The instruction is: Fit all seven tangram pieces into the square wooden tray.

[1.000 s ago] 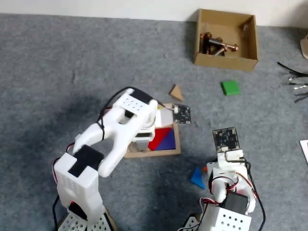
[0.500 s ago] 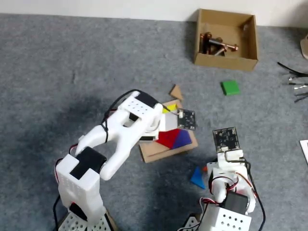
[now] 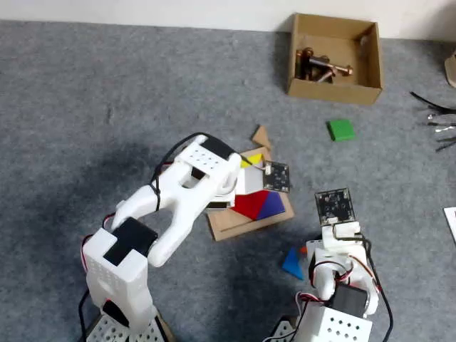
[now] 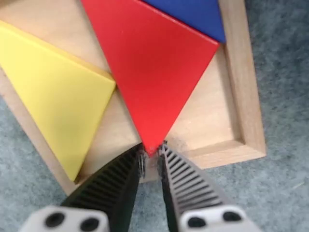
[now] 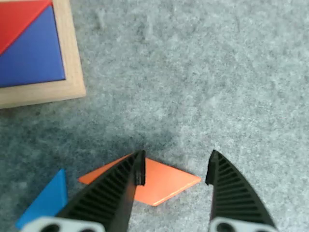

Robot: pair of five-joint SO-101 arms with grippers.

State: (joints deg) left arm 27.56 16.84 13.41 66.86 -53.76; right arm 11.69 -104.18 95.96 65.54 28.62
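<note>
**Hidden or unclear**
- Square wooden tray (image 3: 246, 226): lies tilted on the grey felt surface (image 3: 85, 107). In the high view the left arm (image 3: 178, 199) covers its left part.
- Dark blue tangram piece (image 4: 193, 14): in the tray against the large red triangle (image 4: 154, 63), and cut off at the left wrist view's edge.
- Light blue triangle (image 5: 46, 203): on the felt outside the tray, cut by the right wrist view's edge.
- Open cardboard box (image 3: 331, 92): holds copper-coloured items that are hard to make out.

**Grippers**
- Left gripper (image 4: 152, 153): jaws drawn to a narrow slit over the tray's rim, with the red triangle's tip between them. A yellow triangle (image 4: 53, 92) lies in the tray beside the red one.
- Right gripper (image 5: 176, 164): jaws spread wide and holding nothing, above a flat orange piece (image 5: 161, 186) on the felt.

**Loose on the felt**
- Tan wooden triangle (image 3: 262, 135): just beyond the tray's far corner.
- Green square (image 3: 340, 129): well apart, near the box.

**Change**
- Since a second ago the tray has swung from square to tilted and shifted towards the right arm, and the left arm went with it.
- Over the last half second almost nothing has moved.
</note>
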